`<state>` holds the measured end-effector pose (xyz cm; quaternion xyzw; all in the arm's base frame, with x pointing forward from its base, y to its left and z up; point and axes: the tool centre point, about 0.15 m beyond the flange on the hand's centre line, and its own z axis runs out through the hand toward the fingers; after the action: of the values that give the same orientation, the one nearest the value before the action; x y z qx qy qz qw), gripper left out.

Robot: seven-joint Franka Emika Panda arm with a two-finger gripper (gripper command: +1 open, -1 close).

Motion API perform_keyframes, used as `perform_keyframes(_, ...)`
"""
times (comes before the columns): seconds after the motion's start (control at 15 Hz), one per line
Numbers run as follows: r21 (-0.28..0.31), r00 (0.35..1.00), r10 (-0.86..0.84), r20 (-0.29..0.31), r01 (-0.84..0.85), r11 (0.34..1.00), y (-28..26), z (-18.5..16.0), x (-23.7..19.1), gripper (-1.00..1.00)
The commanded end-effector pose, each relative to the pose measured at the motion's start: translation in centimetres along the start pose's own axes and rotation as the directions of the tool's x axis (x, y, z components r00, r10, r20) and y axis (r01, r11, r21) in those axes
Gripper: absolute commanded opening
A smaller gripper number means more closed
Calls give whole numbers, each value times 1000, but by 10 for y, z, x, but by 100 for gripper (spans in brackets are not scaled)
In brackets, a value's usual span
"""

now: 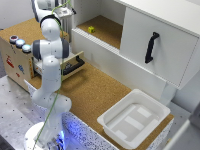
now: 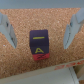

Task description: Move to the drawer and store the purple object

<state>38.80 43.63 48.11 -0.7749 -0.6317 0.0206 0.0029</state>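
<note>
Purple, with a yellow "A" on its face, the block [image 2: 39, 45] sits on the cork directly between your gripper [image 2: 39, 31] fingers, which stand wide open and hold nothing. You need only descend; the drawer [image 1: 71, 64] waits, pulled open, beside the arm.

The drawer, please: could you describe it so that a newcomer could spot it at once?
Find the wooden box at the exterior view's left, behind the arm. The drawer juts from its side, light wood with a long black bar handle; the other black handle sits on a big white door.
</note>
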Motion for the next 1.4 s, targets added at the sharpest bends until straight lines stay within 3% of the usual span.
perform_keyframes(0.0, 109, 1000, -5, 28, 2, 994, 8, 2, 13, 100)
perform_keyframes(0.07, 109, 999, -5, 32, 2, 994, 8, 4, 13, 100)
perform_keyframes(0.13, 103, 999, -7, 37, 3, 995, 7, 7, 14, -100)
perform_keyframes(0.8, 144, 998, 66, -23, -62, 988, 13, 21, 7, -100)
perform_keyframes(1.07, 81, 990, 116, -86, -109, 991, 12, 0, -9, -100)
perform_keyframes(1.33, 58, 970, 193, -150, -186, 981, 18, -19, -44, -100)
